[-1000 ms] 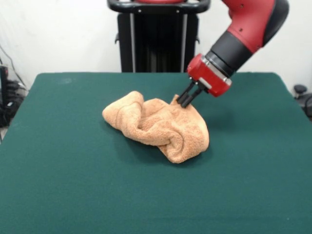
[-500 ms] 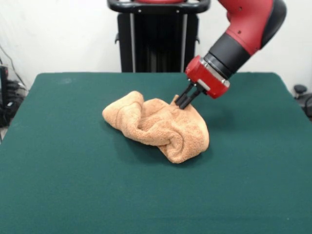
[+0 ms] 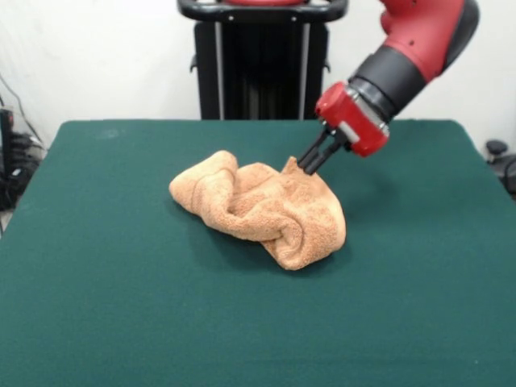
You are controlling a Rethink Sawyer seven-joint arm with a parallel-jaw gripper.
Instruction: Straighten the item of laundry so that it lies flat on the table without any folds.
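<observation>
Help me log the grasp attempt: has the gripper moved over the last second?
Yes. The gripper has risen slightly and shifted toward the picture's right, away from the towel, which lies unchanged on the table.

A white wall forms the background. Dark cables and equipment sit at the left edge. A black wheeled base is partly visible at the right edge.

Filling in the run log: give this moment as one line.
towel: crumpled, mid-table | gripper: at towel's far edge, fingers close together | table: green | task: not done
</observation>
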